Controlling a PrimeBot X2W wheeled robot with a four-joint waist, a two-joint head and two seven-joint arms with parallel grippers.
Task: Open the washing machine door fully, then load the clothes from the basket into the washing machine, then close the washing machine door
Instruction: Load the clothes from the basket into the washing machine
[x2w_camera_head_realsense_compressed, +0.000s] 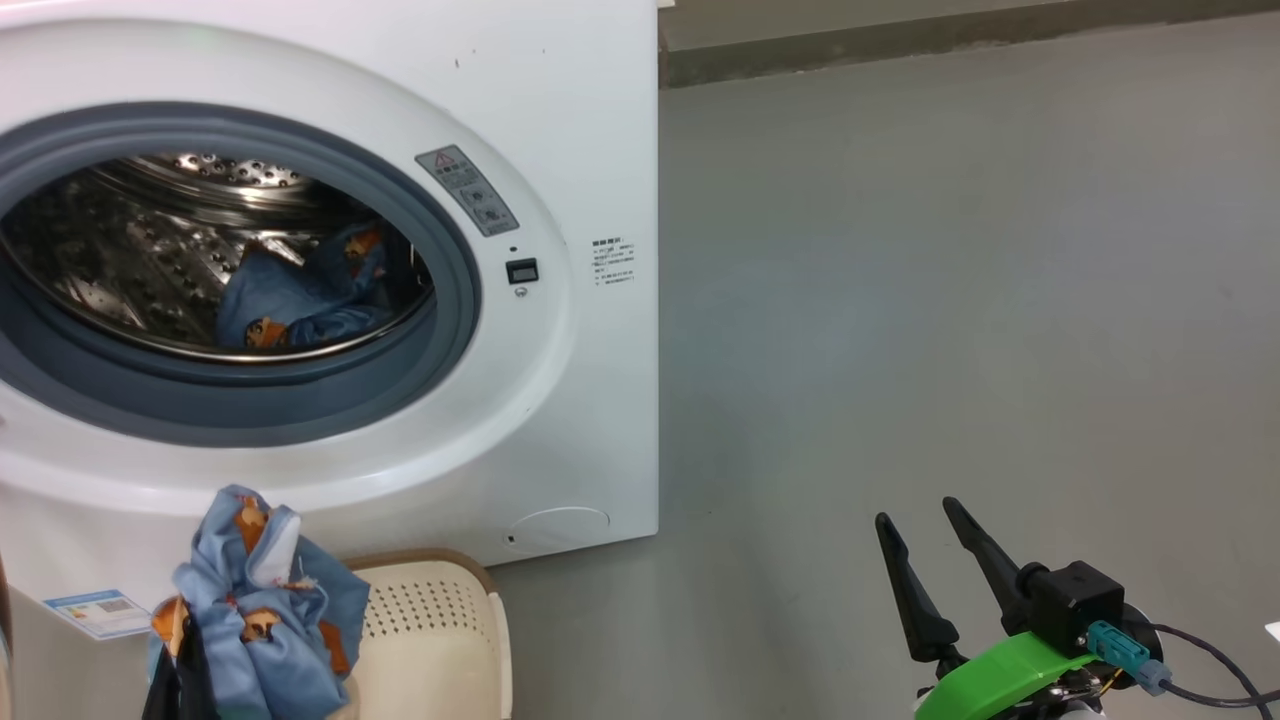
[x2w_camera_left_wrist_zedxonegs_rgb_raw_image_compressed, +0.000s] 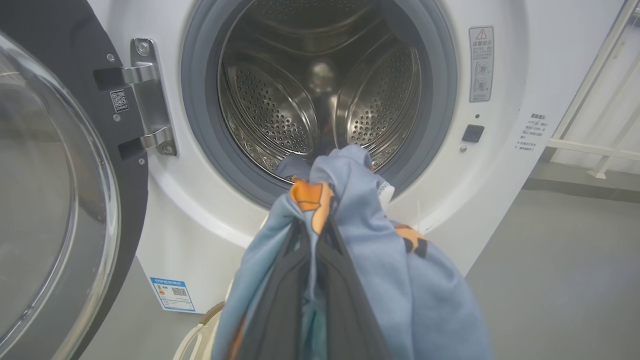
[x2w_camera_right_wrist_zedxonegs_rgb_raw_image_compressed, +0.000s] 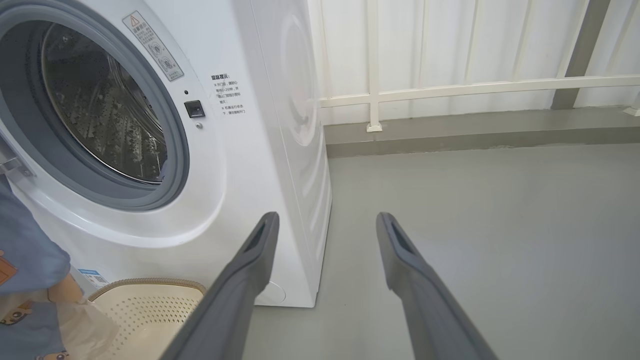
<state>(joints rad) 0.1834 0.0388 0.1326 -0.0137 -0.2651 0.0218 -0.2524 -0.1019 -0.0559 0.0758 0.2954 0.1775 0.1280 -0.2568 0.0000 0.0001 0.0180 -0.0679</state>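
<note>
Unobstructed drum mouth (x2w_camera_left_wrist_zedxonegs_rgb_raw_image_compressed: 320, 90), door (x2w_camera_left_wrist_zedxonegs_rgb_raw_image_compressed: 50, 200) aside

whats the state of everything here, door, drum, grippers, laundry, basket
washing machine door, open, swung aside
drum, one blue piece lying inside
left gripper, shut on clothes, held up before the opening
right gripper, open, empty
basket, upright

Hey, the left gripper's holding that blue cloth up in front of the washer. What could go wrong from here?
1. The clothes drape loosely over the left gripper and hang low. Trailing folds could catch on the grey gasket and end up outside the drum.
2. Fabric is wrapped around the fingers, so it may cling when they open.
3. The open door stands close beside the arm. A sideways swing might bump it.
</note>
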